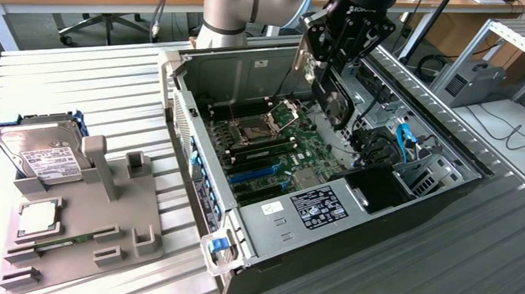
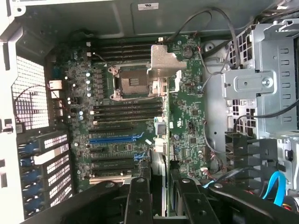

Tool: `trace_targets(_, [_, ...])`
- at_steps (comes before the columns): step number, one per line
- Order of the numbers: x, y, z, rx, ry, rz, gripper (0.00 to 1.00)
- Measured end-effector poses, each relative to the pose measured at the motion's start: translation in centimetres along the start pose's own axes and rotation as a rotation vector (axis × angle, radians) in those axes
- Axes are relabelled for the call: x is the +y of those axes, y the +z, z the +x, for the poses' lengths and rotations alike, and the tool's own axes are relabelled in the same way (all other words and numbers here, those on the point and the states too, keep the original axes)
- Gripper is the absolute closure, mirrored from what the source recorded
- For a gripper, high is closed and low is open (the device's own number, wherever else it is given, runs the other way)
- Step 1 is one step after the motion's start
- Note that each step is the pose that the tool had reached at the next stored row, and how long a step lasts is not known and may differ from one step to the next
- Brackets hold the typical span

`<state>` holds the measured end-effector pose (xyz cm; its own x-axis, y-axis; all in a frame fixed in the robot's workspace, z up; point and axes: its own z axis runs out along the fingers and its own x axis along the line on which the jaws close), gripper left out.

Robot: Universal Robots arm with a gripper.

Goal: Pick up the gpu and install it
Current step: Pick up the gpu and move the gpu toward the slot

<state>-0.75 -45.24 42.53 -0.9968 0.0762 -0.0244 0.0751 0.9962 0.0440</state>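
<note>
Held in the claw (image 1: pixel 330 69), closed partway and clamping both flat faces: the gpu (image 1: pixel 337 105), dark fan side showing, hanging just below the claw over the open computer case (image 1: pixel 239 69). Further beneath the claw, apart from the card's lower edge, the motherboard (image 2: pixel 187 116) with its blue slot (image 2: pixel 114 138). Probably light and stiff but fragile. Best gripped on the bare board near the top edge, clear of fan and contacts; easily cracked if squeezed hard or twisted.
</note>
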Motion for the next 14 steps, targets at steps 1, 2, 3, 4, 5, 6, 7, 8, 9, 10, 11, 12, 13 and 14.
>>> trace_targets(1, [0.04, 0.01, -0.2, 0.0000, 0.000, 0.0001, 0.74])
trace_targets(2, [0.11, 0.03, -0.4, 0.0000, 0.000, 0.0001, 0.74])
trace_targets(3, [0.15, 0.04, -0.6, 0.0000, 0.000, 0.0000, 0.74])
trace_targets(4, [0.19, 0.06, -0.7, 0.0000, 0.000, -0.0001, 0.74])
trace_targets(5, [0.25, 0.07, -0.9, 0.0000, 0.000, 0.0000, 0.74])
trace_targets(6, [0.29, 0.08, -1.0, 0.0000, 0.000, 0.0000, 0.74])
trace_targets(7, [0.33, 0.09, -1.1, 0.0000, 0.000, 0.0000, 0.74])
trace_targets(8, [0.37, 0.10, -1.3, 0.0000, 0.000, 0.0000, 0.74])
trace_targets(9, [0.41, 0.10, -1.4, 0.0000, 0.000, 0.0000, 0.74])
trace_targets(10, [0.45, 0.11, -1.5, 0.0000, 0.000, 0.0000, 0.74])
trace_targets(11, [0.49, 0.13, -1.6, 0.0000, 0.000, -0.0001, 0.74])
trace_targets(12, [0.54, 0.13, -1.8, 0.0000, 0.000, 0.0000, 0.74])
trace_targets(13, [0.61, 0.14, -1.9, 0.0000, 0.000, 0.0000, 0.74])
trace_targets(14, [0.66, 0.15, -2.0, 0.0000, 0.000, 0.0000, 0.74])
